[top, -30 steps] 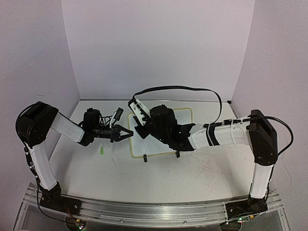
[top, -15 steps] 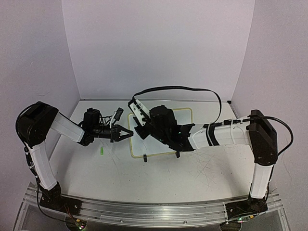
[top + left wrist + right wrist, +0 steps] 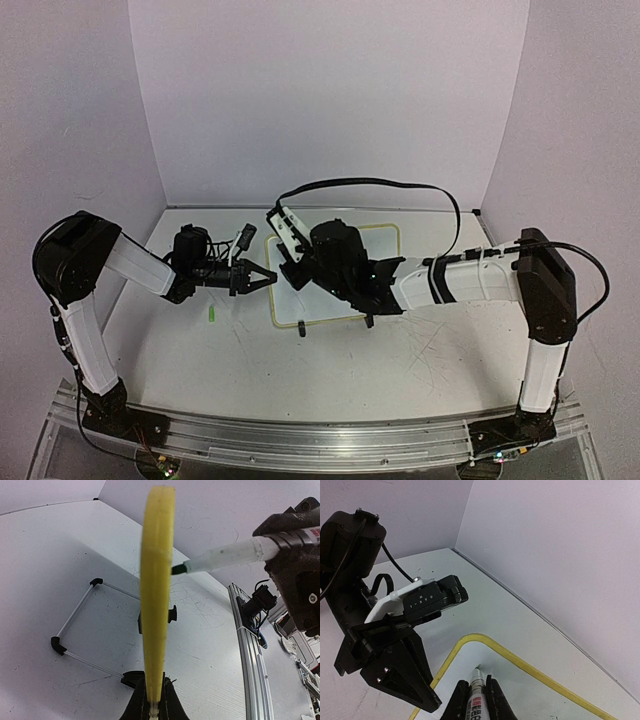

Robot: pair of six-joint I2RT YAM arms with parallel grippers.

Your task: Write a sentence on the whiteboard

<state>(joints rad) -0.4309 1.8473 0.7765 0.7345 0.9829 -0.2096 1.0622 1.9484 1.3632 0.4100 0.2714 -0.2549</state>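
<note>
Whiteboard (image 3: 288, 302) sits mid-worktop, toward the back edge. We have our left gripper (image 3: 262, 277) clamped on its left rim. Our right gripper (image 3: 473, 700), the nearer one, pinches the marker (image 3: 225, 557), whose tip points at the board's far-left corner.

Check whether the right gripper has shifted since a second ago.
No. In the top view the right gripper sits at the same spot over the left part of the whiteboard.

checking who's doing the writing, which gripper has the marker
The right gripper: it is shut on the marker, whose tip points at the whiteboard. The left gripper is shut on the whiteboard's yellow rim instead.
</note>
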